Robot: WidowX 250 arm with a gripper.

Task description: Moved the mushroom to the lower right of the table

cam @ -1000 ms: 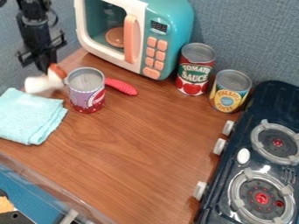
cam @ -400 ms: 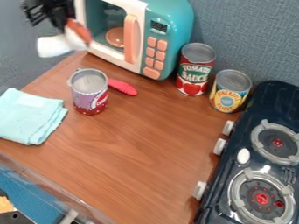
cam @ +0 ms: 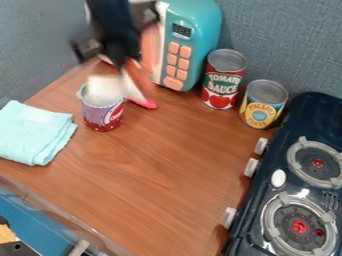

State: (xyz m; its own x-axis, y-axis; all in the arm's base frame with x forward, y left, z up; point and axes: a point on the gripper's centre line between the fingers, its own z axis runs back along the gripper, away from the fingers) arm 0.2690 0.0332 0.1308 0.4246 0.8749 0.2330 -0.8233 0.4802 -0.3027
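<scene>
You have the mushroom [cam: 111, 86] directly below the gripper [cam: 124, 62], grasped near its red cap. Its long axis looks roughly crosswise, blurred, with the white stem towards the view's left, overlapping the rim of the purple can [cam: 103, 114]; you can't tell whether they touch. The lower right of the table [cam: 174, 180] lies down and across from there, so you'd best clear the can first. Your arm comes in from the top edge, gripper hanging down
</scene>
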